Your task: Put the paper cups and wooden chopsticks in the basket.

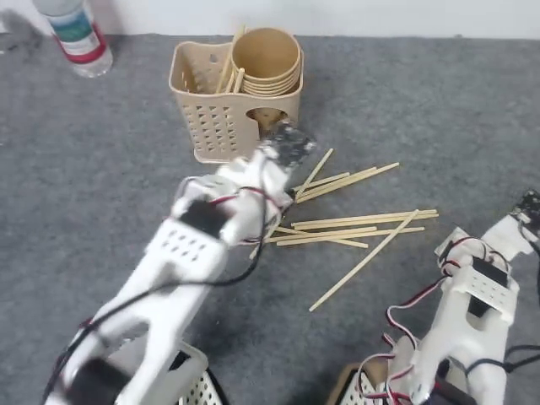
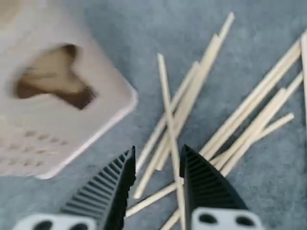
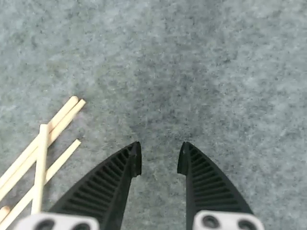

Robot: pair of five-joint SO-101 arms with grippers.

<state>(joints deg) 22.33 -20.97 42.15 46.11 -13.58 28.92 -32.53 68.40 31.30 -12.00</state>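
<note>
Loosely strewn, slender wooden chopsticks (image 1: 363, 221) lie on nubby grey carpet (image 1: 101, 169).

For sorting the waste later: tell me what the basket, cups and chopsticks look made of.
Basket: probably moulded plastic, beige and matt, judging by the regular punched holes and the rounded rim.
Cups: seemingly brown kraft paper, matt, with thin stacked rims.
Chopsticks: pale wood or bamboo, unvarnished by the look, being straight, thin and dull-surfaced.
</note>
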